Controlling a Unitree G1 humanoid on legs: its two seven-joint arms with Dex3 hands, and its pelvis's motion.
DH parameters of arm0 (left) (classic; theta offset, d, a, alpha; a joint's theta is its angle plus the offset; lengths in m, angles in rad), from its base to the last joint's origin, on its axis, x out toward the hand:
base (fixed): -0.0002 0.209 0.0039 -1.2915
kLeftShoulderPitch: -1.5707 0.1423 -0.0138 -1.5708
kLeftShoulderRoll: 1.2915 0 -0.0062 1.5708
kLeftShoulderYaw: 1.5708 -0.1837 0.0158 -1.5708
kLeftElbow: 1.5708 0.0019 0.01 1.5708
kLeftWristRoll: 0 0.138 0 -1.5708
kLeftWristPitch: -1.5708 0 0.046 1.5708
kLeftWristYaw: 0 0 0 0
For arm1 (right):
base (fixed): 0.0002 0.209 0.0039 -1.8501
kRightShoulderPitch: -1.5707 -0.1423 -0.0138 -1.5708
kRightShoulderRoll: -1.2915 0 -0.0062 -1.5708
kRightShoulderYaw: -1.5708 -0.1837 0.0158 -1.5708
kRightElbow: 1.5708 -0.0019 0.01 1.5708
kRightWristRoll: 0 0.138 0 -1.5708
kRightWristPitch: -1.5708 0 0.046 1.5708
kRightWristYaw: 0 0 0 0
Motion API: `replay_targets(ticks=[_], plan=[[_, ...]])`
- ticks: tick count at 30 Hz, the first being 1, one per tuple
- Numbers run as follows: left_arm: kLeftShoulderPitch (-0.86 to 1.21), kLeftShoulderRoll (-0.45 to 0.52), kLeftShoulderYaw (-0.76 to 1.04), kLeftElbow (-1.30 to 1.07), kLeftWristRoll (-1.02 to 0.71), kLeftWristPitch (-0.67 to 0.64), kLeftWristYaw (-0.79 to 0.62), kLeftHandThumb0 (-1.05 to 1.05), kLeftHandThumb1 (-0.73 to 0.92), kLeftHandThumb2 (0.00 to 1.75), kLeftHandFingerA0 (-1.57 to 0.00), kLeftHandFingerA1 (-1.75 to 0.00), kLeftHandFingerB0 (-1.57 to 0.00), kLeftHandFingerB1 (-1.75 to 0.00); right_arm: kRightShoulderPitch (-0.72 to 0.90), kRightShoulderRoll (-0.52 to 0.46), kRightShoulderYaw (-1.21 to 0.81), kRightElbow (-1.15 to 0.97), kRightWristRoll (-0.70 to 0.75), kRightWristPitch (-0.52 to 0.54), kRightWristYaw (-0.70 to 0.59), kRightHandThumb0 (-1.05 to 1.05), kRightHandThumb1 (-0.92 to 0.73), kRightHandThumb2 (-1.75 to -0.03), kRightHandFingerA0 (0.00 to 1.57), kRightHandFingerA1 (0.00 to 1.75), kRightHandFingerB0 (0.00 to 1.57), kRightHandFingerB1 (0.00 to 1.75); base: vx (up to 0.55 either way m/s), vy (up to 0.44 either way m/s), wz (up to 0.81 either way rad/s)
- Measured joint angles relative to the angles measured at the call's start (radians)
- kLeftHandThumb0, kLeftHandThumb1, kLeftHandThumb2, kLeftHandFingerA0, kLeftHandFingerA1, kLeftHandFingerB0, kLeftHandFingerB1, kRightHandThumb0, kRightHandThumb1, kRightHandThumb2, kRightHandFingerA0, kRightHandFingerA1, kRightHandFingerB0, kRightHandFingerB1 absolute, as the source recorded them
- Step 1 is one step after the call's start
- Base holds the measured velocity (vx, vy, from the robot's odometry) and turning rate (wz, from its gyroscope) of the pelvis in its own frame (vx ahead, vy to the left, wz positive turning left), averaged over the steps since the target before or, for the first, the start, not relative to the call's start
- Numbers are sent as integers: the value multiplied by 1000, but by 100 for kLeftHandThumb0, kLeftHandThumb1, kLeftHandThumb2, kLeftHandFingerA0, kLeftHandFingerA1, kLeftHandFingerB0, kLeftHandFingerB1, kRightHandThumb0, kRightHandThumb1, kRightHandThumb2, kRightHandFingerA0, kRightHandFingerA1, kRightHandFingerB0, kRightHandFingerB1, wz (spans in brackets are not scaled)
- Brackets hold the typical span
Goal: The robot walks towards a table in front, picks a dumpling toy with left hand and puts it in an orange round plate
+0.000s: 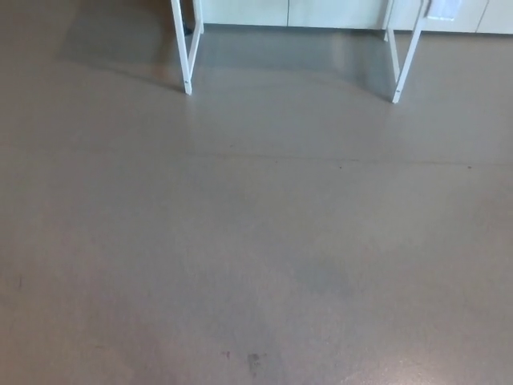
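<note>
Dumpling toy and orange plate are outside your head view, so you cannot tell position or axis. You see smooth grey-brown floor (256, 241) and, beyond it, two white metal worktop legs (186, 48). Neither hand shows.

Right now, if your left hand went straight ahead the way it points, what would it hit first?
I cannot tell: neither hand shows. Ahead is only bare floor up to two white table legs, and no dumpling or plate shows yet.
</note>
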Motion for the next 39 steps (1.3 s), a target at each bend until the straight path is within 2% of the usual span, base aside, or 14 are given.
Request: replay_targets(ticks=[2, 6, 9, 13, 14, 20, 21, 23, 24, 28, 31, 33, 34, 39], plan=[[2, 2, 2, 19, 0, -7, 11, -32, 51, 55, -88, -109, -31, -31, -2, 1, 5, 6, -1, -2, 0, -49, -66, -60, 80, 48, 29, 30, 249, 89, 20], [10, 3, 4, 39, -2, -35, 6, -33, 51, 54, -87, -119, -33, -32, 1, -12, 10, 19, -3, -13, 3, -49, -67, -61, 83, 53, 29, 30, 151, -73, 20], [34, 3, 6, 49, -3, -44, -7, -35, 50, 56, -79, -81, -31, -32, 5, -17, 11, 19, -3, -25, 2, -50, -67, -61, 82, 54, 28, 30, 110, -19, -2], [40, 6, -3, 58, 1, -48, -12, -41, 45, 67, -76, -99, -27, -39, 8, -18, 18, 25, -5, -30, 1, -50, -67, -60, 77, 47, 28, 30, 99, 211, -15], [37, 5, -9, 65, 2, -46, -15, -34, 52, 56, -57, -67, -31, -31, 7, -17, 20, 27, -6, -29, 1, -58, -57, -84, 71, 61, 23, 42, 179, 362, -14], [3, 34, -4, 67, -1, -47, -20, -31, 51, 56, -77, -81, -30, -31, -4, -4, 29, 29, -9, -30, 3, -59, -58, -85, 70, 60, 23, 43, 231, 311, -12], [3, 33, -2, 67, -2, -48, -23, -31, 51, 55, -67, -55, -30, -32, -5, -4, 28, 33, -9, -30, 4, -52, -67, -61, 68, 45, 28, 30, 193, 121, 2], [4, 34, 7, 70, -6, -50, -31, -30, 50, 55, -68, -54, -30, -32, -7, -4, 25, 39, -8, -30, 4, -51, -67, -61, 71, 47, 29, 30, 183, 49, 11], [4, 34, 8, 70, -6, -51, -32, -30, 50, 55, -68, -59, -30, -31, -7, -4, 24, 39, -7, -30, 5, -58, -58, -84, 67, 59, 24, 42, 174, 27, 8], [8, 34, 12, 75, -8, -52, -41, -31, 50, 55, -70, -61, -30, -31, -9, -4, 21, 37, -6, -30, 7, -58, -58, -84, 67, 59, 24, 42, 217, -93, 17], [8, 31, 14, 75, -9, -54, -46, -29, 50, 55, -80, -83, -32, -32, -17, 0, 23, 38, -6, -27, 13, -49, -68, -61, 69, 46, 30, 31, 311, -261, 7], [0, 22, 14, 70, -9, -59, -50, -28, 51, 55, -74, -75, -30, -32, -23, -11, 19, 38, -5, -26, 13, -57, -59, -85, 64, 59, 25, 43, 329, -151, 44], [0, 18, 14, 70, -9, -62, -52, -30, 51, 56, -46, -45, -30, -31, -25, -18, 18, 38, -5, -25, 14, -57, -59, -85, 67, 59, 26, 43, 337, -105, 15], [21, 17, 18, 77, -10, -62, -65, -29, 50, 55, -54, -47, -31, -32, -24, -21, 18, 35, -5, -23, 16, -59, -59, -86, 66, 59, 24, 43, 292, -158, 0]])
